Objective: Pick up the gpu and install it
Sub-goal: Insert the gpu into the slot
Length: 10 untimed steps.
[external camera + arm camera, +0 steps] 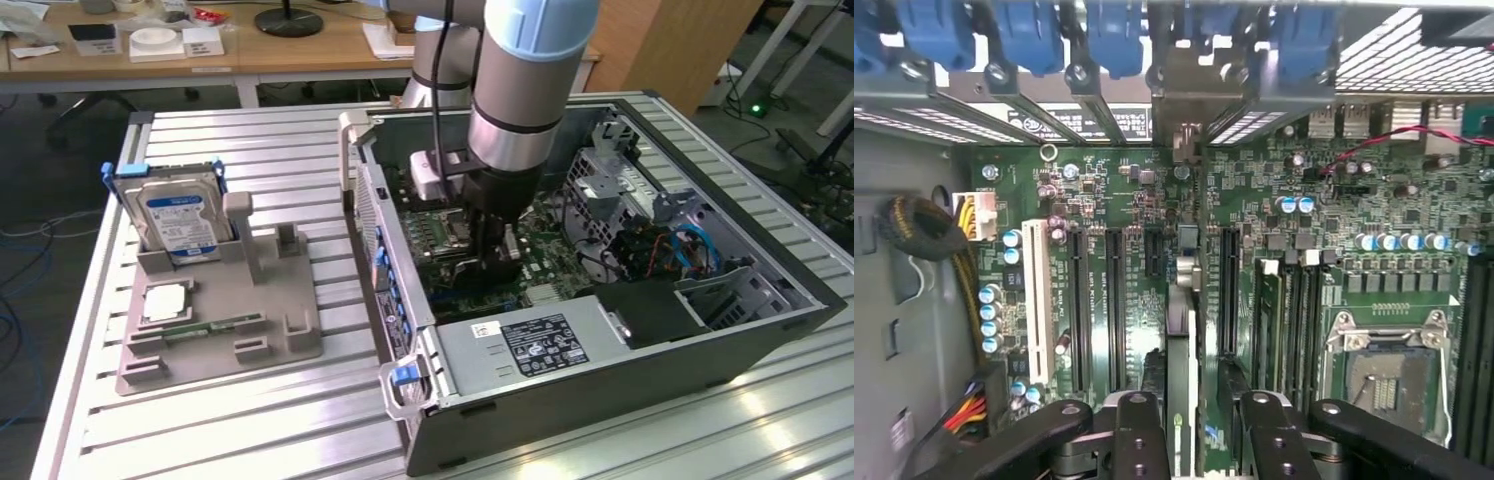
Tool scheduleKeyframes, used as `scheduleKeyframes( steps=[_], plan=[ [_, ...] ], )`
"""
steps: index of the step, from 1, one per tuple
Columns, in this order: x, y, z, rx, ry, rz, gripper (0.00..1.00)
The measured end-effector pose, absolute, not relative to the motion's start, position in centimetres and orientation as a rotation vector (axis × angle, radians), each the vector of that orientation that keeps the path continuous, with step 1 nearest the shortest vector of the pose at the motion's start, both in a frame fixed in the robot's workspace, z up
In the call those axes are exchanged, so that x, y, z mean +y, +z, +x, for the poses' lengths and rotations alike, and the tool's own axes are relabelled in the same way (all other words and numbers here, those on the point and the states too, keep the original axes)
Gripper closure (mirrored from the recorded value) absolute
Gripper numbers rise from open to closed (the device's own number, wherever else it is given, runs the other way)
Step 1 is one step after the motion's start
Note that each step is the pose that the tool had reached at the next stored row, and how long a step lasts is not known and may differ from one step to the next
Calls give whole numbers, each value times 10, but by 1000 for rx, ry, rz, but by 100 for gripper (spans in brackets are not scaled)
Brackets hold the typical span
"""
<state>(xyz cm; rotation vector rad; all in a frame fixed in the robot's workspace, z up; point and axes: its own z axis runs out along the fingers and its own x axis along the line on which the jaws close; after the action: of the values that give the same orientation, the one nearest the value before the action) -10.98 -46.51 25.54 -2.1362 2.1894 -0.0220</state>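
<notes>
Ribbed metal desk [240,410] in an office, wooden tables behind. Open PC case [641,330] beside a grey fixture [254,320] holding 1 hard drive [180,220]. Arm reaches straight down into the case; claw [1189,420] partly open around the gpu [1179,350], edge-on over the motherboard [1334,200] slots.

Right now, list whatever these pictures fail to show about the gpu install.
- Wrist view: whether the gpu sits in a slot. It is seen edge-on and hides what lies under it.
- Exterior view: the card's contact with the motherboard, covered by the arm and gripper.
- Exterior view: the hard drive label text, too small.
</notes>
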Motion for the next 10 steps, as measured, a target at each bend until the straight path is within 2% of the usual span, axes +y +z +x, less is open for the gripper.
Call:
scheduleKeyframes(
  steps=[10],
  plan=[
    [-465,281,-110,2187,-27,-2134,65]
  ],
)
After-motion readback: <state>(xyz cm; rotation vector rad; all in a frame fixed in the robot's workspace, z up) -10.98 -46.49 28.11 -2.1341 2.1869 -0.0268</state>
